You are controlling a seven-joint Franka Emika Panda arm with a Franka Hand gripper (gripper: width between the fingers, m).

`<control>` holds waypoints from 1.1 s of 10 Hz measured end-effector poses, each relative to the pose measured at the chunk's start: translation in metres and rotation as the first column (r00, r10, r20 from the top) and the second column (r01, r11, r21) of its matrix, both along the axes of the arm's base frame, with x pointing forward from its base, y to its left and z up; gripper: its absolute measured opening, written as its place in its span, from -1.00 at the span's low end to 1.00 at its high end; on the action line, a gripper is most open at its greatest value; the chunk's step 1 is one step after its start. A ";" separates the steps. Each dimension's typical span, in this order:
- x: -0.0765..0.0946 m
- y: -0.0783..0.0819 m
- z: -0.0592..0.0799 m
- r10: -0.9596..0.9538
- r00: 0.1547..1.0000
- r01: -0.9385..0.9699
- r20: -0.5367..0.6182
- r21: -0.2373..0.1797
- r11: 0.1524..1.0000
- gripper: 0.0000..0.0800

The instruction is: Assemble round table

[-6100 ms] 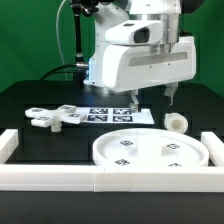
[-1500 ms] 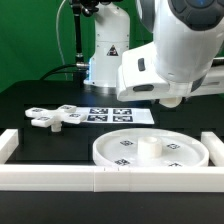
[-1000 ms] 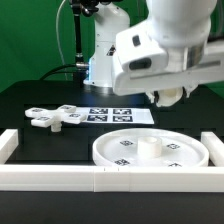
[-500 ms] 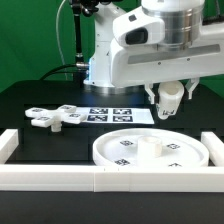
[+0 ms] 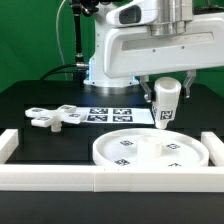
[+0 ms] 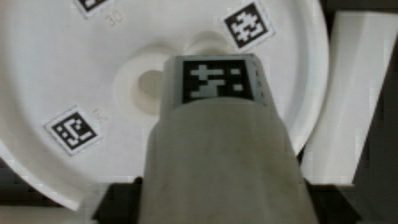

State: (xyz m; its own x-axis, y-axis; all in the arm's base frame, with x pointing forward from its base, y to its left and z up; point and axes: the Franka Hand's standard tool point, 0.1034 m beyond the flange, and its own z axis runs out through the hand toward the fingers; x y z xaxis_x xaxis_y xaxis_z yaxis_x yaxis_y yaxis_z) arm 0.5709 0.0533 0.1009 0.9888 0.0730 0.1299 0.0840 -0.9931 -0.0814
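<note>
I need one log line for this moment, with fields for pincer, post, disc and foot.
pincer: shut on post | post: upright, held above disc, not seated | foot: apart, at exterior view's left

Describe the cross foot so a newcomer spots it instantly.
Start at the large round disc by the white frame. On the black table toward the exterior view's left, beside the marker board, lies the cross-shaped foot. It alone has four arms; the jaws hold the post.
</note>
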 end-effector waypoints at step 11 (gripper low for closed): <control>0.001 -0.021 -0.004 0.031 0.960 -0.016 0.278 -0.056 0.998 0.02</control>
